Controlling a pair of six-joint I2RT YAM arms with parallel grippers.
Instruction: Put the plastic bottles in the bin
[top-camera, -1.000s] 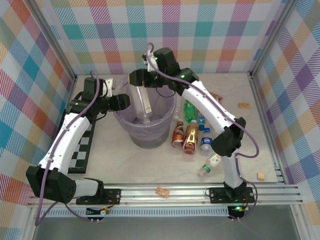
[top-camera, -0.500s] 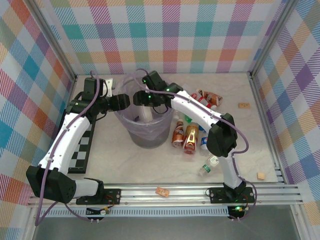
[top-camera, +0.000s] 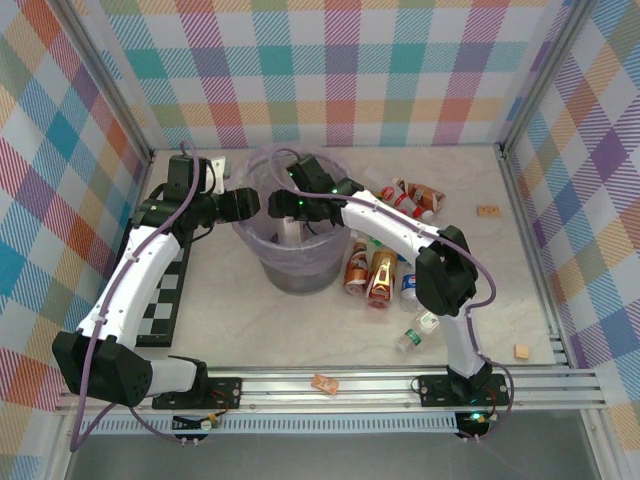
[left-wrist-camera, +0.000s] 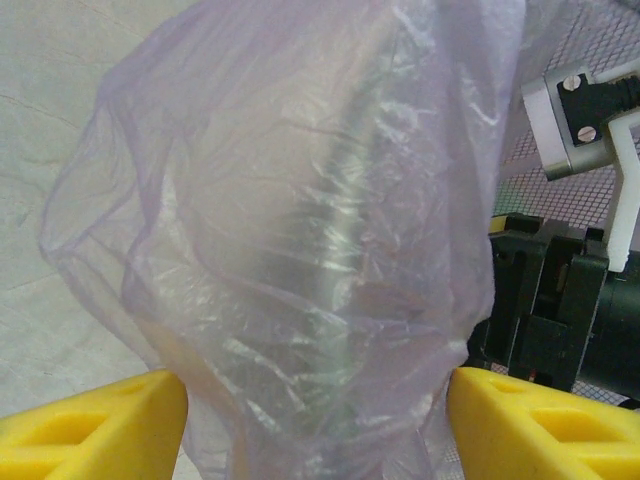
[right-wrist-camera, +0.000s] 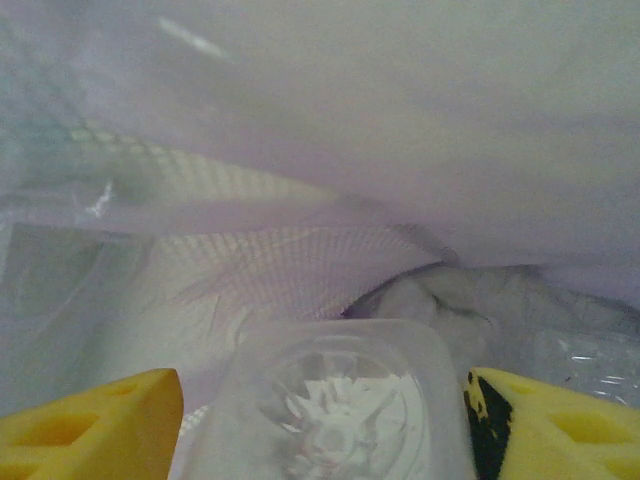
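On my feed the left gripper (top-camera: 247, 205) stands part open at the bin's rim. Its 2 yellow fingers (left-wrist-camera: 90, 425) stand either side of the lilac-lined rim, which fills the gap between them.

The right gripper (top-camera: 283, 204) hangs in the bin's mouth, just beside the left jaws. 1 clear bottle (right-wrist-camera: 330, 410) sits between its fingertips, inside the liner. The long axis runs away from the fingers, down into the bin, near upright. A rounded-square end with a star moulding faces my wrist camera. The right finger touches it, but the left finger is clear of it, so these jaws stand loose around it.

To the right of the right jaws, on the table (top-camera: 250, 330), I can separate 5 more:
- 2 amber bottles (top-camera: 357, 268) side by side
- 1 blue-capped bottle (top-camera: 410, 285) just beside them
- 1 green-labelled bottle (top-camera: 420, 328) nearer the bases
- 1 red-labelled bottle (top-camera: 415, 195) farther back

The arm hides any others. 3 tan blocks (top-camera: 488, 211) lie well apart from both jaws.
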